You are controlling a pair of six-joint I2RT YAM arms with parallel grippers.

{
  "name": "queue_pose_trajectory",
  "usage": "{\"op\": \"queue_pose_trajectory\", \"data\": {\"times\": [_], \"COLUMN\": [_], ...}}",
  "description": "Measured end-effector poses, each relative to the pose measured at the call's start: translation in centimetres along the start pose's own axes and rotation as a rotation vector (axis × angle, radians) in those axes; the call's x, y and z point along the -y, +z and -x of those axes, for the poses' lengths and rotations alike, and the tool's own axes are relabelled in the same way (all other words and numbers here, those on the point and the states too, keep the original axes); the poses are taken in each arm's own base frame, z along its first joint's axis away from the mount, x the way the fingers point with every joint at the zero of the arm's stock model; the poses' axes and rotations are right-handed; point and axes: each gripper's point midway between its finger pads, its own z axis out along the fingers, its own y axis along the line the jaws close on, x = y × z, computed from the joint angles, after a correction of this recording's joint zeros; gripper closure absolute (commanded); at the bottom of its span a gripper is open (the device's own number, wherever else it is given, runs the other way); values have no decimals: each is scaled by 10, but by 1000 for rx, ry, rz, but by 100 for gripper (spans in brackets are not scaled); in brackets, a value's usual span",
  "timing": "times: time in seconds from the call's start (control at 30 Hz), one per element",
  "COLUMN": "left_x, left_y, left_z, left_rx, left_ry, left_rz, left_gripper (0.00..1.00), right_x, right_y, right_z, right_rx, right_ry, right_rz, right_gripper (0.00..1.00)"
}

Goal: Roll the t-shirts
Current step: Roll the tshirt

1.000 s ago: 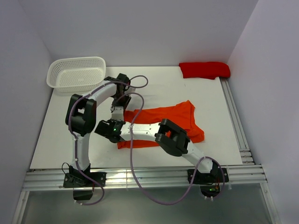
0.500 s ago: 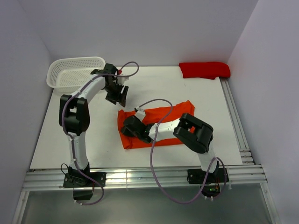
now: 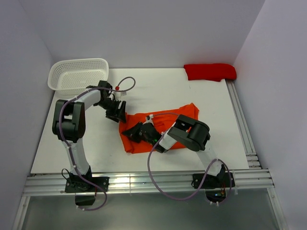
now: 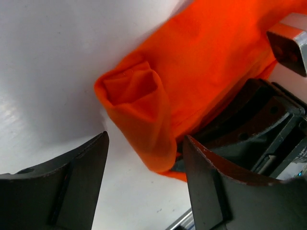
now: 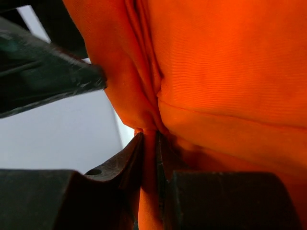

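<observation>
Pinching a fold of the orange shirt (image 3: 187, 111), my right gripper (image 5: 149, 139) is nearly closed on the cloth. My left gripper (image 4: 145, 139) stands wide open and empty over the shirt's rolled end. That shirt lies near the basket (image 3: 76, 74); the red shirt (image 3: 210, 72) lies well apart from it.
</observation>
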Motion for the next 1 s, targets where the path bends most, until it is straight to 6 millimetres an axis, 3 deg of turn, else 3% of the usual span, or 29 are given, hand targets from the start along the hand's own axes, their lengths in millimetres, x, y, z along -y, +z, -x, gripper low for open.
{"op": "queue_pose_trajectory", "data": {"times": [0.1,0.2,0.23,0.33,0.37,0.47,0.7,1.0], "left_x": [-4,-7,-8,-11,-12,-10,-7,-3], "left_y": [6,10,11,12,12,13,12,6], "left_z": [3,13,15,20,21,24,27,32], "left_rx": [25,60,66,69,67,60,38,12], "left_ry": [-9,-24,-31,-53,-54,-58,-39,-5], "left_rz": [3,13,18,44,56,93,181,267], "left_gripper": [41,60,73,97,100,100,100,100], "right_x": [0,0,1,-1,-2,-8,-9,-2], "right_y": [0,0,0,0,0,1,-4,-29], "right_z": [-1,-1,-1,0,1,3,-5,-25], "right_rx": [-5,-7,-7,-5,-1,13,63,77], "right_ry": [37,40,38,14,1,-56,-227,-465], "right_rz": [24,22,18,-9,-21,-73,-266,-526], "right_gripper": [83,78,76,64,59,55,54,54]}}
